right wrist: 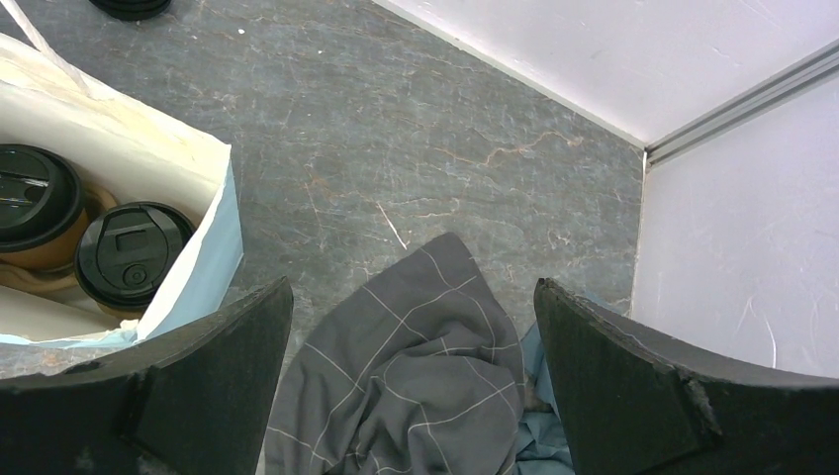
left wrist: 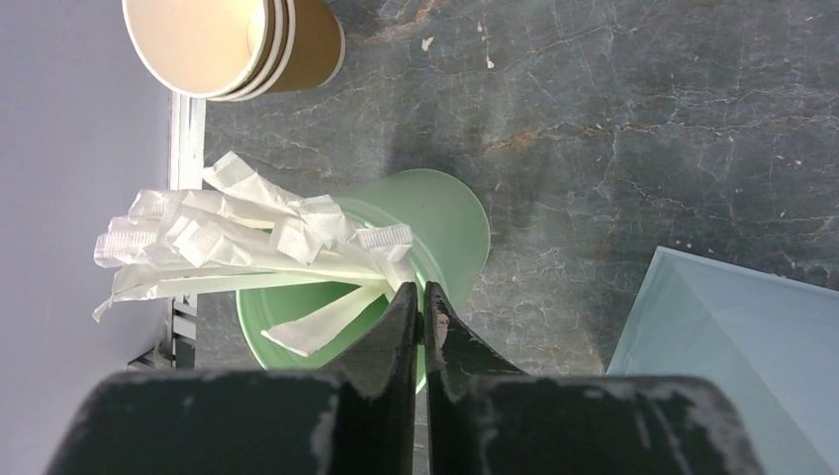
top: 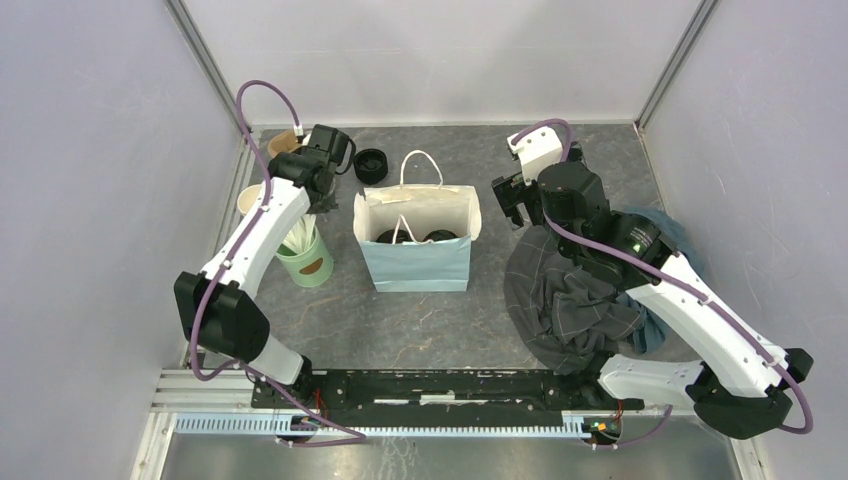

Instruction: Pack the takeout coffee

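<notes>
Two brown paper cups with black sip lids (top: 390, 237) (top: 440, 236) stand upright side by side inside the light blue paper bag (top: 420, 268). In the right wrist view both lids (right wrist: 30, 193) (right wrist: 134, 252) show inside the bag's white wall (right wrist: 188, 168). My right gripper (top: 510, 200) (right wrist: 411, 297) is open and empty, just right of the bag, above a grey cloth. My left gripper (top: 320, 200) (left wrist: 422, 292) is shut with nothing seen between its fingers. It hangs over the rim of the green cup of white sticks (left wrist: 445, 213), left of the bag.
A stack of empty brown cups (left wrist: 237, 45) lies by the left wall. A loose stack of black lids (top: 371, 165) sits behind the bag. A grey checked cloth (top: 565, 290) (right wrist: 425, 376) and a blue cloth (top: 668, 228) lie heaped at the right. The green cup (top: 305, 262) stands left of the bag.
</notes>
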`<state>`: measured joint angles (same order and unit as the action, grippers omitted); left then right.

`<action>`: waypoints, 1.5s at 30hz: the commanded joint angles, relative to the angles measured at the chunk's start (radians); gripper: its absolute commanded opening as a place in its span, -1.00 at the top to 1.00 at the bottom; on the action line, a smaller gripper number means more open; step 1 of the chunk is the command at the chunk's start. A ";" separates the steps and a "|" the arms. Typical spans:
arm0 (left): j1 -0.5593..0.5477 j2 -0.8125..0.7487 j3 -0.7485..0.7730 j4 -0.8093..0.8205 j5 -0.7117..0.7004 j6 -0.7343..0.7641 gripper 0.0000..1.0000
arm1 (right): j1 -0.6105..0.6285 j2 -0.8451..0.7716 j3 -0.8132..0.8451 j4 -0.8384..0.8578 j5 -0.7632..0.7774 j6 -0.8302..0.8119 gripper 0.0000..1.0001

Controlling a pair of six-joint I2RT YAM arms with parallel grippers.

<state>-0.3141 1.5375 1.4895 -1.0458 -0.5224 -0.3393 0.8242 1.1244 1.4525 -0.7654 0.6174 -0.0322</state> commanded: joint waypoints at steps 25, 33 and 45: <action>0.004 -0.215 0.802 -0.201 0.218 -0.095 0.96 | -0.003 0.054 0.096 0.053 0.107 0.021 -0.96; 0.004 -0.376 0.622 0.083 0.380 -0.253 0.96 | -0.002 0.021 0.093 0.101 0.116 0.094 -0.96; 0.004 -0.492 0.080 0.554 0.669 -0.490 0.96 | -0.002 -0.013 0.072 0.095 0.100 0.172 -0.96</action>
<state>-0.3134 1.0336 1.6981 -0.7250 -0.0181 -0.6975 0.8242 1.1393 1.5093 -0.6983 0.6998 0.0891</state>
